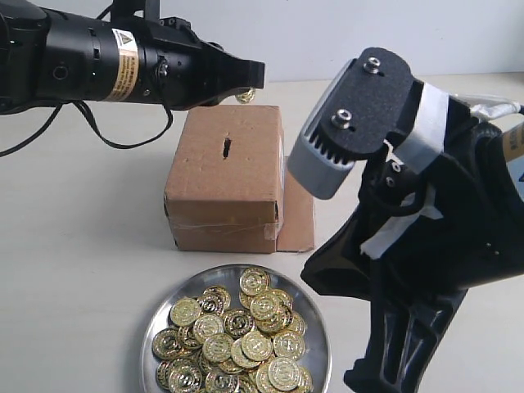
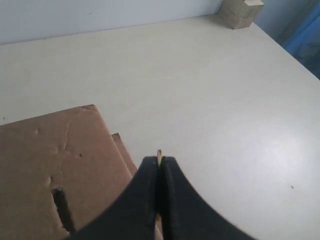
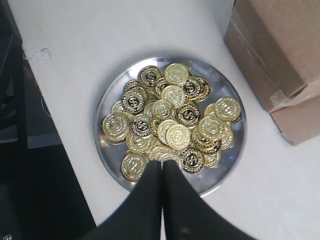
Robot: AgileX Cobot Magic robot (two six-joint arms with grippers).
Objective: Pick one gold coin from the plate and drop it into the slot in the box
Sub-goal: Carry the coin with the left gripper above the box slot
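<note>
The brown cardboard box stands mid-table, its dark slot cut in the top face. My left gripper hovers above the box's far right corner, shut on a gold coin. In the left wrist view the coin's thin edge pokes out between the shut fingers, to the side of the slot. The shiny silver plate heaped with several gold coins lies in front of the box. My right gripper is shut and empty, held above the plate's near rim.
The right arm's camera mount and black body fill the right side of the exterior view. A side flap lies flat beside the box. A small wooden block sits at the table's far corner. A table edge runs near the plate.
</note>
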